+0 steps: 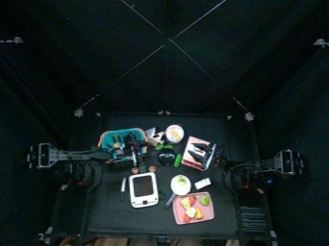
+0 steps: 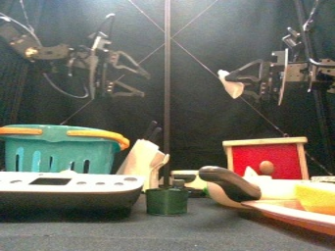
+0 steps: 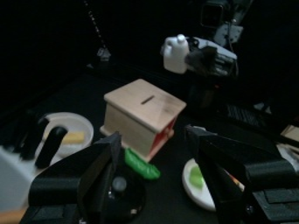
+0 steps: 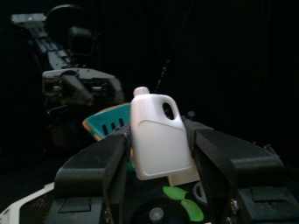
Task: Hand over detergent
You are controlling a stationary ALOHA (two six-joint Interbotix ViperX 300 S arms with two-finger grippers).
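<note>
Nearest on the desk [image 2: 157, 235] lie the white device with a dark screen [image 2: 66, 191], a small dark green pot [image 2: 167, 201] and the pink tray of fruit [image 2: 281, 211]. Behind them stand the teal basket with a yellow rim [image 2: 59, 147] on the left side and a wooden box with a red face [image 2: 265, 157] on the right.

Above and beyond these my arms hang in the air. My left claw [image 3: 158, 144] is spread wide and empty, raised over the desk's left side and facing the other arm. My right claw [image 4: 160, 144] is clamped on the detergent [image 4: 160, 131], a white jug with a handle. It is held upright, high above the desk's right side, well apart from my left claw.
</note>
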